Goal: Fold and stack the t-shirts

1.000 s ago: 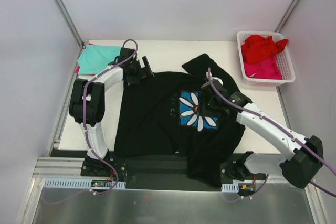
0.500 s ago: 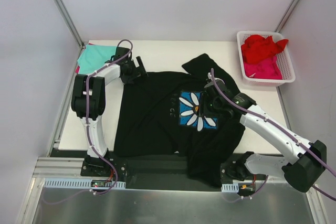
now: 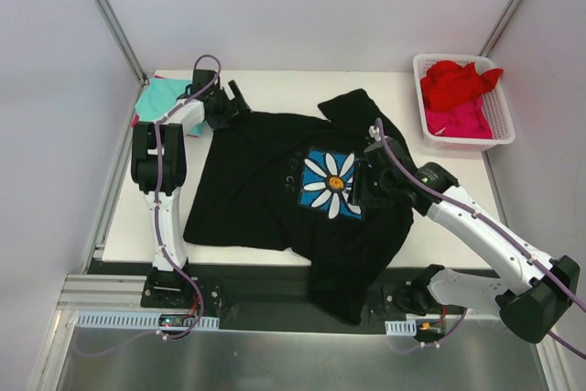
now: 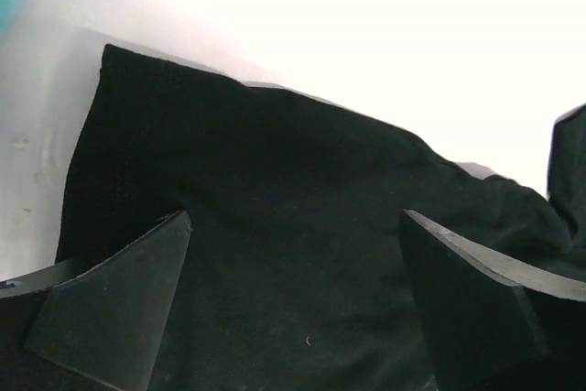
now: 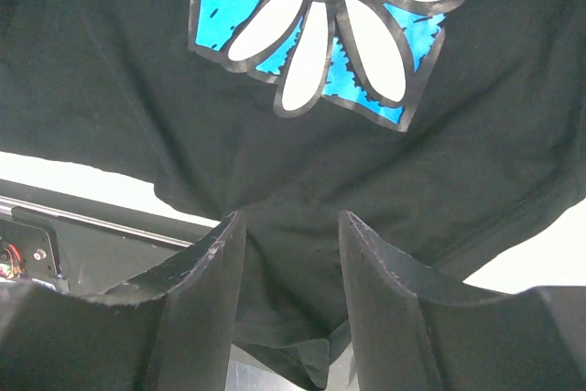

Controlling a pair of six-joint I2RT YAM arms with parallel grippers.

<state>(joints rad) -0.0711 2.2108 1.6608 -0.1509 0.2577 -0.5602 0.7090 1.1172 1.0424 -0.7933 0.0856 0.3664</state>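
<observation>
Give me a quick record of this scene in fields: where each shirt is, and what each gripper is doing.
black t-shirt: spread print-up on table, one part hanging over near edge
teal t-shirt: far left corner
red t-shirt: crumpled in basket
pink t-shirt: in basket, beside red
left gripper: open, over black hem corner
right gripper: part open, empty, above black cloth beside flower print

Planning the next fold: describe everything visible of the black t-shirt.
The black t-shirt, soft cloth, lies front up and wrinkled on the table, a white daisy print on blue at its chest. Its near part hangs over the table's edge. The right gripper hovers part open and empty beside the print; the open left gripper is over its far-left corner.
</observation>
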